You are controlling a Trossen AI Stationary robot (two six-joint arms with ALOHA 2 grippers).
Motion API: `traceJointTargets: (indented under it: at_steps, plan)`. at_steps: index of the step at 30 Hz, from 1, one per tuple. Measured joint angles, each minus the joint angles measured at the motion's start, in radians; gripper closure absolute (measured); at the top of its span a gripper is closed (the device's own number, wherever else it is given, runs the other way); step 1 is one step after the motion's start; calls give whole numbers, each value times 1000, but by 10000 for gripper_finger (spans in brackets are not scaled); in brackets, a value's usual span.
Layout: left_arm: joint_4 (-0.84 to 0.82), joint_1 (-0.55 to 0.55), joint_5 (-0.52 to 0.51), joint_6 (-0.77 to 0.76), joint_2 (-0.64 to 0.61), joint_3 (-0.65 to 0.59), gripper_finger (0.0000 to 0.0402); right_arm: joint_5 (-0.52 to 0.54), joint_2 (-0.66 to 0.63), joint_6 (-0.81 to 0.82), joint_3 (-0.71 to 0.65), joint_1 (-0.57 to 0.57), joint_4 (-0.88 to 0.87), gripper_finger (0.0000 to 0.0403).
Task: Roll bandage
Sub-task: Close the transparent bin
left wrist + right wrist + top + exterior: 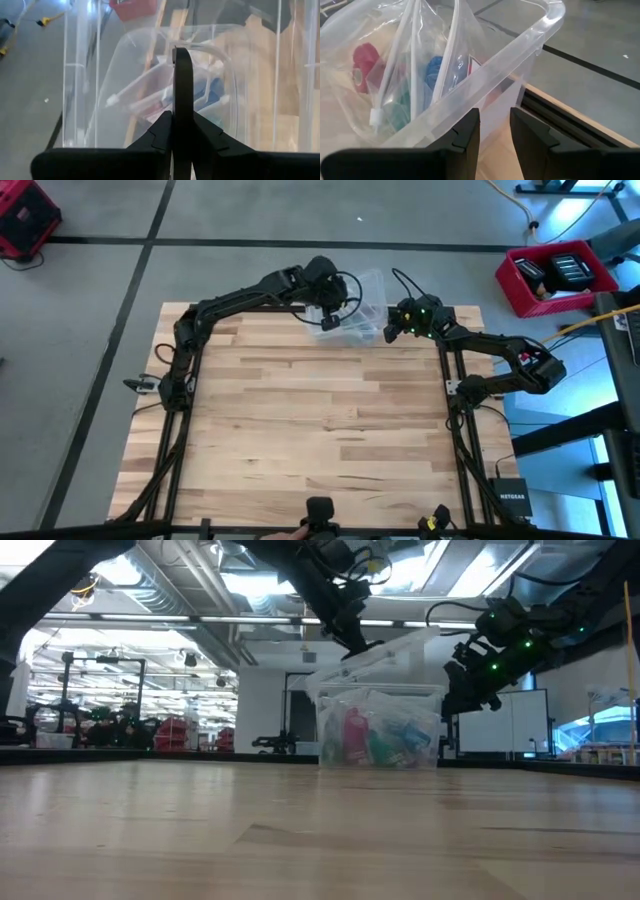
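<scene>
lying inside bag in box, blue bandage, roll axis unclear

A clear plastic lidded box is sitting at the far edge of the light wooden slatted table, about midway between the two arms. Its clear lid is tilting up above the box. Inside the box a clear plastic bag is lying, holding several rolls, among them a compact blue roll of bandage beside a green roll, with a pink one on the green roll's other side. The left gripper is sitting over the box's left side, pinching the lid's edge. The right gripper is sitting just beside the box's right wall, fingers straddling its rim. A red plastic bin is standing on the floor, well apart, beyond the table's right far corner.
</scene>
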Motion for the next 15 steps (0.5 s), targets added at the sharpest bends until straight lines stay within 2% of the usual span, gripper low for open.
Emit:
traceJointTargets:
  at_steps: [6, 15]
  plan:
    - [18, -2, 2, -24, 28, 0, 363, -46, -1, -9, 0, -2, -1, 293]
    - [45, -7, 20, -29, 77, 0, 363, -44, -13, -31, 0, -1, -1, 293]
